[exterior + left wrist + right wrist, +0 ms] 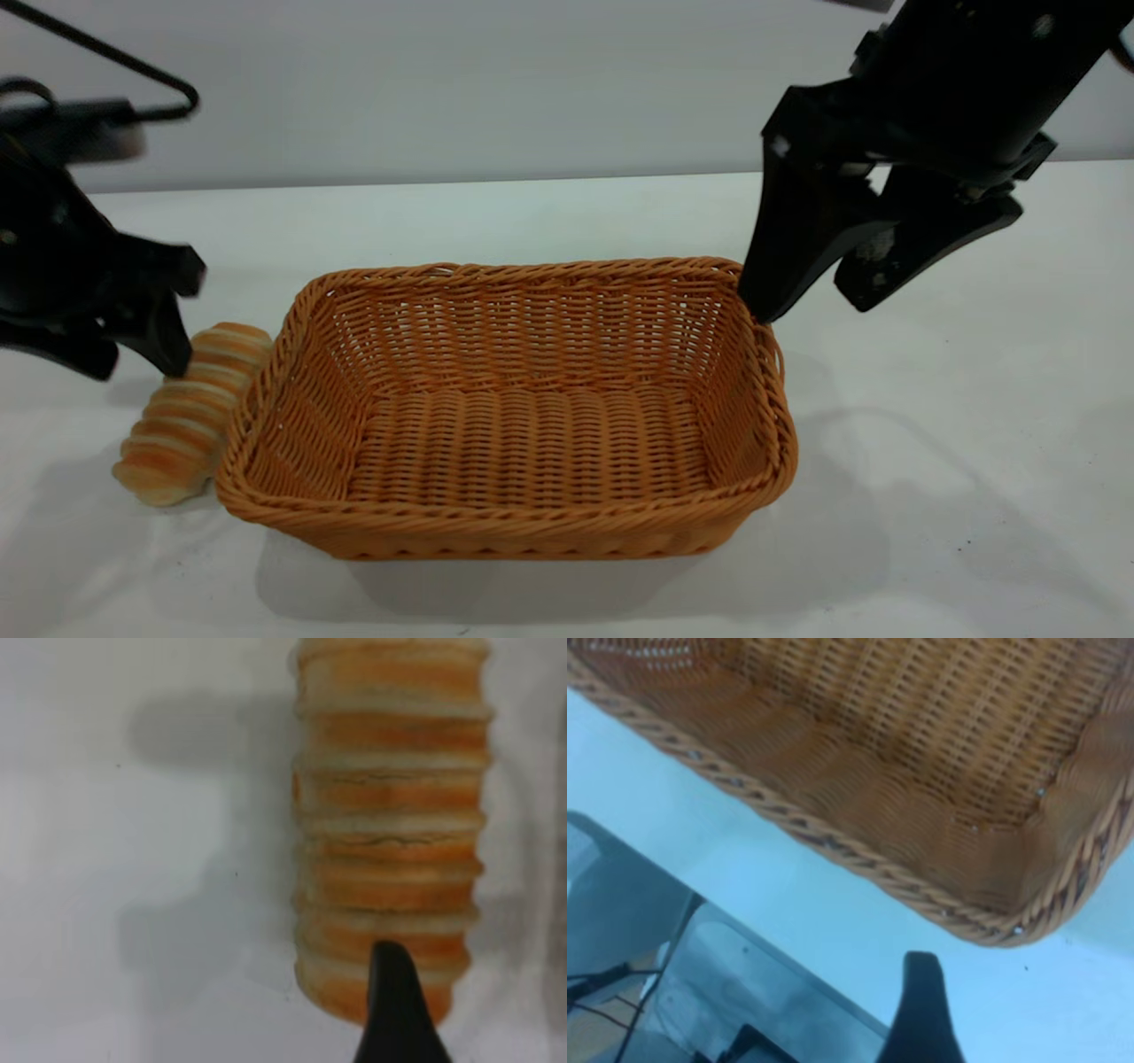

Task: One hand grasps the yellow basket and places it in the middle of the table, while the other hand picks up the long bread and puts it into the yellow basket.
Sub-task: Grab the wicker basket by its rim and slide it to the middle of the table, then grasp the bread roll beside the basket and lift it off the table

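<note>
The left gripper [133, 350] hangs over the near end of the long bread [190, 412], one dark fingertip [394, 1010] lying against the roll's end in the left wrist view. Its jaws look parted with nothing between them, though how wide is hard to judge since only one finger shows clearly. The bread lies flat on the table [930, 496], its long axis running from under these jaws toward the far edge and hugging the basket's left wall. The bread is by far closer to this arm, so I judge that a grasp needs the fingers to straddle it across its ridges.

The yellow basket [505, 523] sits about mid-table, empty.

The right gripper [824, 297] stands above the basket's near right corner, jaws spread and holding nothing. Its left fingertip [769, 306] is well above the braided rim, the other outside the wall.
</note>
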`<control>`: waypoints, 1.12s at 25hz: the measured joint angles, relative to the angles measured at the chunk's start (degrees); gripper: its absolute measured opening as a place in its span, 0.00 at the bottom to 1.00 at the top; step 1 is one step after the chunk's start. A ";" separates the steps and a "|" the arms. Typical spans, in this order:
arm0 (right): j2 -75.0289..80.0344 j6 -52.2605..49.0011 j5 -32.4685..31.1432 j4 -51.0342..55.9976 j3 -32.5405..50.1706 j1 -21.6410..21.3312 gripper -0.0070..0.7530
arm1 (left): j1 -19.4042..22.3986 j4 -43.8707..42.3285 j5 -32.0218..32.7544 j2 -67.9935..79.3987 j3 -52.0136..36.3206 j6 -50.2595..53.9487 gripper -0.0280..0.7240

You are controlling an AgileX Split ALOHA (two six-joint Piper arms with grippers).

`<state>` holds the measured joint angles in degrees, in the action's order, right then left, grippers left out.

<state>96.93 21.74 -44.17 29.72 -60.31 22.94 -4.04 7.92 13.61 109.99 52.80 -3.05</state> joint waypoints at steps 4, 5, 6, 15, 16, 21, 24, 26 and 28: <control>-2.14 0.00 -1.57 -1.32 0.00 0.00 0.80 | 0.00 -0.07 0.00 5.77 3.24 0.00 0.74; -2.51 0.00 -1.97 -1.46 0.00 0.00 0.79 | 0.00 -0.20 0.00 7.12 3.88 0.00 0.74; -3.00 0.00 -2.26 -1.59 0.00 0.00 0.79 | 0.00 -0.20 0.00 8.33 4.53 0.00 0.74; -6.24 -0.07 -5.20 -1.73 0.00 0.00 0.78 | 0.00 -0.68 -2.55 13.85 6.75 -0.21 0.71; -6.35 -0.07 -5.34 -1.73 0.00 0.00 0.78 | 0.00 -0.68 -2.66 14.06 6.75 -0.21 0.68; -6.81 -0.07 -5.60 -1.84 0.00 0.00 0.78 | 0.05 -1.58 -2.65 14.13 6.82 -0.21 0.31; -6.81 -0.07 -5.98 -1.84 0.00 0.00 0.78 | 0.07 -5.02 -1.73 13.46 6.82 -0.21 0.14; -6.87 -0.07 -6.32 -1.89 0.00 0.00 0.78 | 0.07 -7.17 -0.27 12.41 6.82 -0.05 0.14; -6.87 -0.07 -6.38 -1.91 0.00 0.00 0.78 | 0.07 -8.44 1.76 10.15 6.75 0.52 0.14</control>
<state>90.05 21.67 -50.54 27.81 -60.31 22.94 -3.97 -0.51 15.37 120.14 59.55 -2.53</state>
